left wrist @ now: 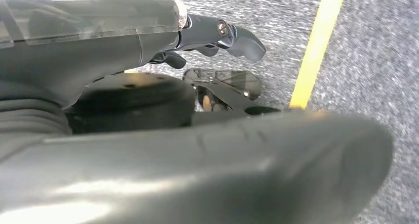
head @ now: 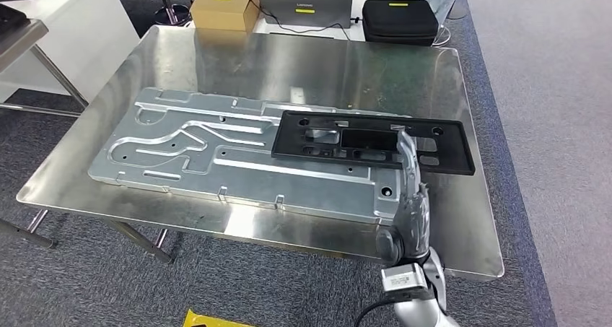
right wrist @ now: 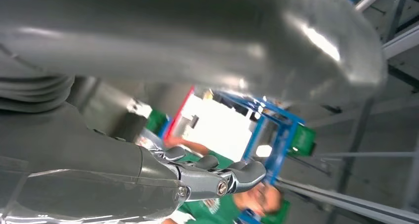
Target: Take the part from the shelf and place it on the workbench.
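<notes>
Head view: right hand (head: pixel 413 190) fingers extended, holding nothing, over the flat black perforated plastic part (head: pixel 372 140); withdrawing would not drag it off the ribbed aluminium plate (head: pixel 216 157).

We see bare steel along the near edge and left end of the workbench (head: pixel 216 60), room enough for a hand to come in low. The middle is taken by a large aluminium plate (head: pixel 216 161), and the black part (head: pixel 375 141) lies across its right end, reaching toward the bench's right edge. Our right hand (head: pixel 413 197) stands upright just before that part. Behind the far edge, a cardboard box (head: pixel 225 6), a laptop (head: pixel 304 2) and a black case (head: pixel 400 20) block approach.
</notes>
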